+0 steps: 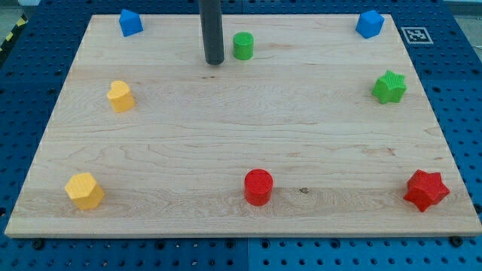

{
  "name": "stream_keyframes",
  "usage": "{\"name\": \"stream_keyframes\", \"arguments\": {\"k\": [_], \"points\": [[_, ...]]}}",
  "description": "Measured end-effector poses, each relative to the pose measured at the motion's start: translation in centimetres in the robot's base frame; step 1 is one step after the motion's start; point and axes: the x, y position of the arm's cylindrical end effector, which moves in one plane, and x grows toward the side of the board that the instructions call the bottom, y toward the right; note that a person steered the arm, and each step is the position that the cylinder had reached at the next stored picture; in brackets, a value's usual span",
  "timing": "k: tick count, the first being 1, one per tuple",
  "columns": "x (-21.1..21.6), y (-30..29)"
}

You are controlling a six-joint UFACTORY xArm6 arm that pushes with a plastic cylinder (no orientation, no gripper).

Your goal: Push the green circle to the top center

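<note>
The green circle is a small green cylinder near the view's top, close to the middle of the wooden board's top edge. My dark rod comes down from the top edge of the view. My tip rests on the board just left of the green circle and slightly below it, with a small gap between them.
A blue block sits at the top left and another blue block at the top right. A green star is at the right. Yellow blocks are at the left. A red circle and a red star lie along the bottom.
</note>
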Motion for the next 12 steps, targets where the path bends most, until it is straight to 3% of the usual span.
{"name": "stream_keyframes", "arguments": {"k": [1,4,7,9,12], "points": [[-2.3,0.0],[-1.7,0.9],[-1.8,6.3],[0.6,8.7],[-1.9,9.7]]}}
